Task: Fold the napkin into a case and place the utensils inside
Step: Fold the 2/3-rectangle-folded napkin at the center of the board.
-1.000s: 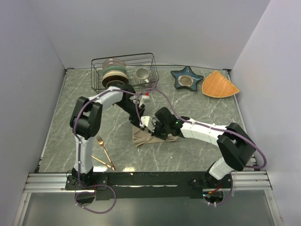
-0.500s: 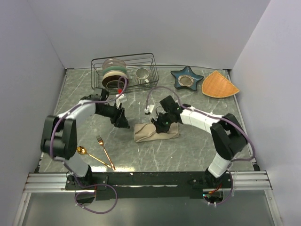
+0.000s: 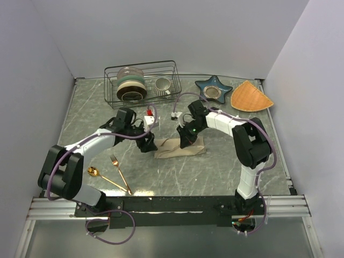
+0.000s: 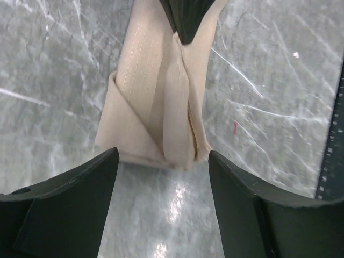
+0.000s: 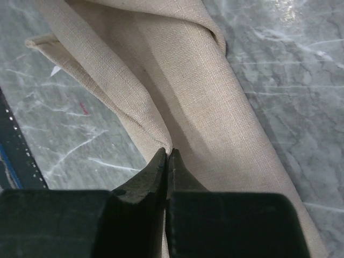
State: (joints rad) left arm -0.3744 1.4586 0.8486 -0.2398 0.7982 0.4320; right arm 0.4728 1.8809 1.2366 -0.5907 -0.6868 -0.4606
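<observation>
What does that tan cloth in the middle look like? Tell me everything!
The napkin is plain beige woven cloth, folded into a long narrow strip with a slanted flap at one end. It lies flat on the grey marbled table. The right gripper, shut, pinches a fold along its middle. The left gripper hangs open just off its end, not touching it.

Dark wire dish rack (image 3: 175, 80) at the far side of grey marble table (image 3: 215, 172), stacked plates (image 3: 130, 85) standing inside it, ribbed cup (image 3: 163, 85) beside them, blue star-shaped dish (image 3: 201, 84), orange woven wedge mat (image 3: 250, 97) near the far right corner.
</observation>
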